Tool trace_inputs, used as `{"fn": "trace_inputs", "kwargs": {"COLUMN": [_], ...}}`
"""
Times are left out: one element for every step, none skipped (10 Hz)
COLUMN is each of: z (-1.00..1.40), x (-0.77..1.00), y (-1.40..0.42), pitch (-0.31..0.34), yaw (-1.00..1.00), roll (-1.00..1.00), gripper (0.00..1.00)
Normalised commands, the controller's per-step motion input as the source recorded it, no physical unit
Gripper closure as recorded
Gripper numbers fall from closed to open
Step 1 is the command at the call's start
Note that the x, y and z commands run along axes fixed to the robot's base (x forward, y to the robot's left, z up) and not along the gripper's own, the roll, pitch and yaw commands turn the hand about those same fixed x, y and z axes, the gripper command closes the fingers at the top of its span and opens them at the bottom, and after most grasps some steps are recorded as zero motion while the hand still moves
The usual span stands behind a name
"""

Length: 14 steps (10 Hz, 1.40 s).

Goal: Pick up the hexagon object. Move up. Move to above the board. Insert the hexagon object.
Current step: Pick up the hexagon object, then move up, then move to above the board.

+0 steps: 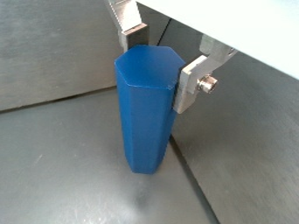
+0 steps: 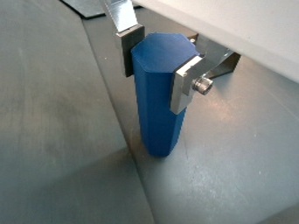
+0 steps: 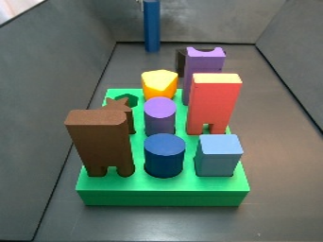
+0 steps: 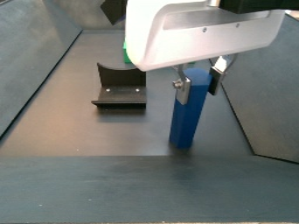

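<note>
The hexagon object [image 1: 146, 122] is a tall bright-blue prism standing upright on the grey floor. It shows in both wrist views [image 2: 158, 122] and both side views [image 3: 151, 28] [image 4: 187, 118]. My gripper [image 1: 163, 68] [image 2: 159, 74] [image 4: 198, 77] is over its top. The silver fingers [image 2: 184, 87] sit against two opposite sides near the top, shut on it. The board [image 3: 158, 194] is the green base in front, away from the rod. It has an open hole [image 3: 123, 100] at its back left. In that side view the gripper is out of frame.
On the board stand a brown block [image 3: 101, 142], dark-blue cylinder [image 3: 164, 156], light-blue cube [image 3: 218, 154], red block [image 3: 214, 102], purple cylinder [image 3: 159, 116], yellow block [image 3: 159, 83] and purple block [image 3: 202, 61]. The fixture [image 4: 119, 87] stands between the board and the rod. Grey walls enclose the floor.
</note>
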Motion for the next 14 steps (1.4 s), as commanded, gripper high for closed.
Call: {"fn": "trace_inputs", "kwargs": {"z": [0.00, 0.00, 0.00, 0.00, 0.00, 0.00, 0.00, 0.00, 0.83, 0.77, 0.65, 0.46, 0.35, 0.58], "x": [0.00, 0.00, 0.00, 0.00, 0.00, 0.00, 0.00, 0.00, 0.00, 0.02, 0.01, 0.01, 0.01, 0.19], "y": [0.00, 0.00, 0.00, 0.00, 0.00, 0.00, 0.00, 0.00, 0.00, -0.09, -0.09, -0.05, -0.04, -0.13], "pitch": [0.000, 0.000, 0.000, 0.000, 0.000, 0.000, 0.000, 0.000, 0.000, 0.020, 0.050, 0.077, 0.090, -0.209], "yaw": [0.00, 0.00, 0.00, 0.00, 0.00, 0.00, 0.00, 0.00, 0.00, 0.01, 0.01, 0.01, 0.02, -0.03], "roll": [0.00, 0.00, 0.00, 0.00, 0.00, 0.00, 0.00, 0.00, 0.00, -0.01, 0.00, 0.03, 0.04, 0.26], "gripper": [1.00, 1.00, 1.00, 1.00, 1.00, 1.00, 1.00, 1.00, 1.00, 1.00, 1.00, 1.00, 1.00, 1.00]}}
